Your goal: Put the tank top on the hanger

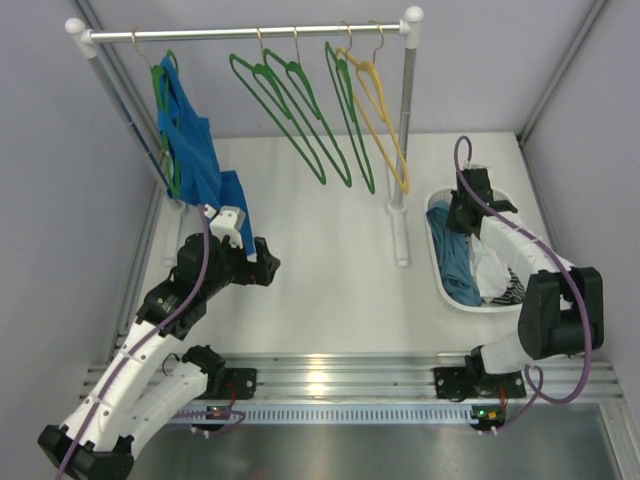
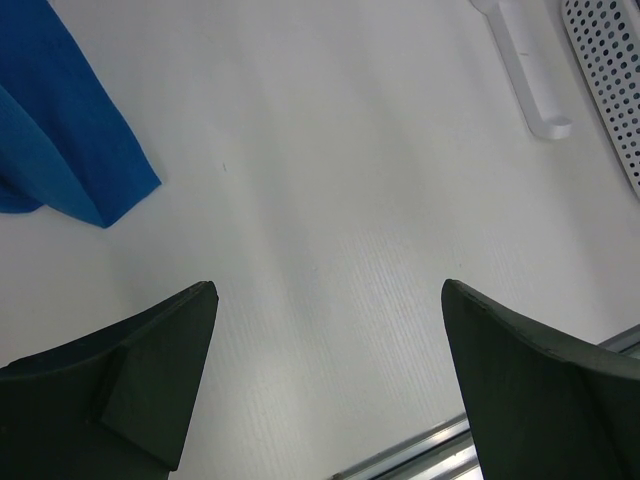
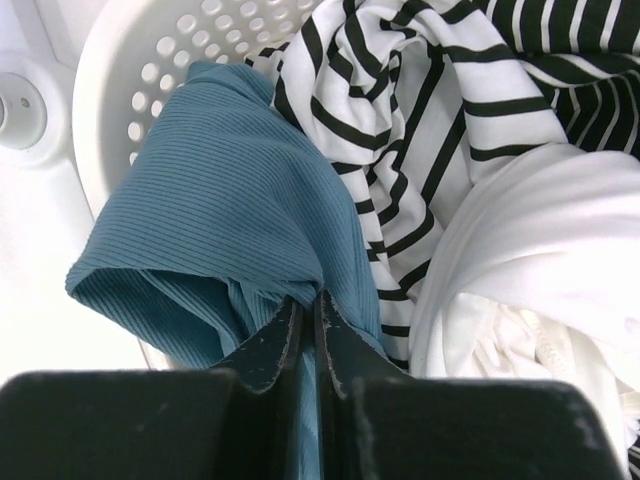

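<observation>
The muted teal tank top [image 1: 455, 258] lies in the white basket [image 1: 438, 280] at the right; in the right wrist view it is ribbed cloth [image 3: 215, 190]. My right gripper [image 3: 310, 300] is shut on a fold of it, over the basket [image 3: 130, 70]; it also shows in the top view [image 1: 462, 215]. Several dark-green hangers [image 1: 290, 110] hang on the rail [image 1: 250, 33]. My left gripper [image 2: 330, 290] is open and empty above the bare table; in the top view it [image 1: 268, 268] is left of centre, below the royal-blue garment.
A royal-blue garment [image 1: 195, 150] hangs on a green hanger at the rail's left; its hem shows in the left wrist view [image 2: 70, 140]. A yellow hanger [image 1: 380, 115] hangs at the right. Striped [image 3: 420, 100] and white [image 3: 540, 250] cloths fill the basket. The rack post [image 1: 405, 140] stands beside it.
</observation>
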`<act>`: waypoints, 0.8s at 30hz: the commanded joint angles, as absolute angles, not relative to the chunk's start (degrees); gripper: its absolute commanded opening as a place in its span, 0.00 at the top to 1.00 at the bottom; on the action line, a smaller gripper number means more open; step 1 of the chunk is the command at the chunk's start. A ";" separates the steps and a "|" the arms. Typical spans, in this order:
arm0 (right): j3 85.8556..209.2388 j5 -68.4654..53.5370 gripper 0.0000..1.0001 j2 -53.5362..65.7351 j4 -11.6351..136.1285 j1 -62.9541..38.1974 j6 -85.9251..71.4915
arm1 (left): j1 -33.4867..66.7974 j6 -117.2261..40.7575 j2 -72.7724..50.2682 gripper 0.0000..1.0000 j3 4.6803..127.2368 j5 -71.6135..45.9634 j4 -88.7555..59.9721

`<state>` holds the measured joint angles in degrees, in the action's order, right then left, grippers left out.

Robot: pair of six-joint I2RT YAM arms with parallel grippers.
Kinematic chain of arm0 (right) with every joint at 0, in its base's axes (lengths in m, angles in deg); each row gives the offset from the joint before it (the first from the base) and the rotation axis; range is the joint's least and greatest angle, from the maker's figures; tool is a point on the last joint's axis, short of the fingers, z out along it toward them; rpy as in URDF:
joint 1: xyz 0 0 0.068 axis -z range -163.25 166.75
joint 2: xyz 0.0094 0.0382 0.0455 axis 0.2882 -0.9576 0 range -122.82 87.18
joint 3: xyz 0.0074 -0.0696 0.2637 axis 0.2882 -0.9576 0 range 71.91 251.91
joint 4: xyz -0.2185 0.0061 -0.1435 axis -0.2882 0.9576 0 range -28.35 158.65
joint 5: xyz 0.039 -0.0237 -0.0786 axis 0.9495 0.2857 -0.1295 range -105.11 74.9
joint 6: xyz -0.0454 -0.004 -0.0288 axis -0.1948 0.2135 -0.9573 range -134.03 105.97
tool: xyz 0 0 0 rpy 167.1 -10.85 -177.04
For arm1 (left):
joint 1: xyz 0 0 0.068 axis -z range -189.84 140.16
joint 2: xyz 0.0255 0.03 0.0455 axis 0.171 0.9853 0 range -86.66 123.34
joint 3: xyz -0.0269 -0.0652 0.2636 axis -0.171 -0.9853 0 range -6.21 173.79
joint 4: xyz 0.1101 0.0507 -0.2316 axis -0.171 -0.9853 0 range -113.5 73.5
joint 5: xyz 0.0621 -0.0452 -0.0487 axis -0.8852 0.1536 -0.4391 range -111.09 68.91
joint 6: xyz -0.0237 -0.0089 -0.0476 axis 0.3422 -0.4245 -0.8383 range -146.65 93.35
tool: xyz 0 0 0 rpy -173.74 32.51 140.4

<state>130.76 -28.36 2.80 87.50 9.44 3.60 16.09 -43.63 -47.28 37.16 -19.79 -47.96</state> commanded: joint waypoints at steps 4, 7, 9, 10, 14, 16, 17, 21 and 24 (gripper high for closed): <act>135.10 -28.03 1.00 8.07 89.76 10.33 2.93 | 16.35 -43.27 -47.72 0.01 37.30 -18.98 -46.64; 137.73 -25.93 1.00 13.16 93.36 10.24 3.46 | 16.43 -43.27 -47.81 0.01 37.30 -18.98 -46.64; 139.40 -24.78 1.00 17.21 95.04 10.07 3.63 | 16.35 -43.27 -47.81 0.01 37.30 -18.98 -46.64; 141.15 -23.90 1.00 18.44 96.09 9.72 3.98 | 16.35 -43.27 -47.81 0.01 37.30 -18.98 -46.64; 146.78 -21.17 1.00 24.06 101.45 7.62 4.60 | 16.52 -43.27 -48.07 0.01 37.30 -18.89 -46.55; 150.90 -20.99 1.00 25.12 103.21 5.34 4.86 | 16.52 -43.27 -48.16 0.01 37.30 -18.80 -46.55; 152.49 -21.17 1.00 26.00 105.14 4.54 4.95 | 16.52 -43.18 -48.16 0.01 37.30 -18.71 -46.55; 160.40 -22.05 1.00 26.89 108.92 0.32 5.92 | 16.44 -43.27 -48.42 0.01 37.30 -18.63 -46.47; 166.64 -22.22 1.00 26.45 110.69 -3.63 6.62 | 16.52 -43.18 -48.51 0.01 37.30 -18.54 -46.47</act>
<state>160.88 -22.46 25.99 108.22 -0.79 5.26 16.20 -43.60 -47.59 37.16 -19.15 -47.94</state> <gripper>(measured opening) 0.018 0.990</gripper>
